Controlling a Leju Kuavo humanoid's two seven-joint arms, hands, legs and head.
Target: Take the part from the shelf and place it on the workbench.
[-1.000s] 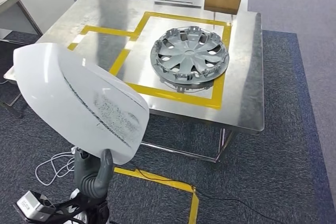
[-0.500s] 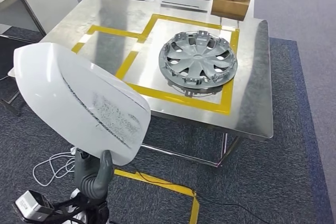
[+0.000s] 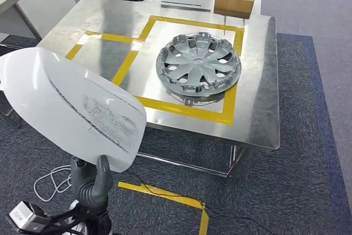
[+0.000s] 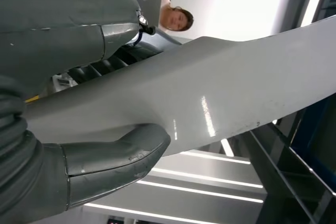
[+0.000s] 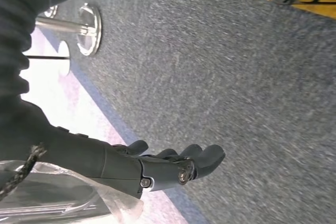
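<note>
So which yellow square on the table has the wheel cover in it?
The bigger square, on the right side of the table. The wheel cover lies inside it; the smaller square beside it holds nothing.

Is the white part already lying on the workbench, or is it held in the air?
Held in the air: the left hand grips the white part short of the workbench.

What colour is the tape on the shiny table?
Yellow tape, best seen in the head view.

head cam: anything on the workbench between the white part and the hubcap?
Nothing stands there. In the head view, between the white part held by the left hand and the hubcap lie bare steel workbench and yellow tape lines.
</note>
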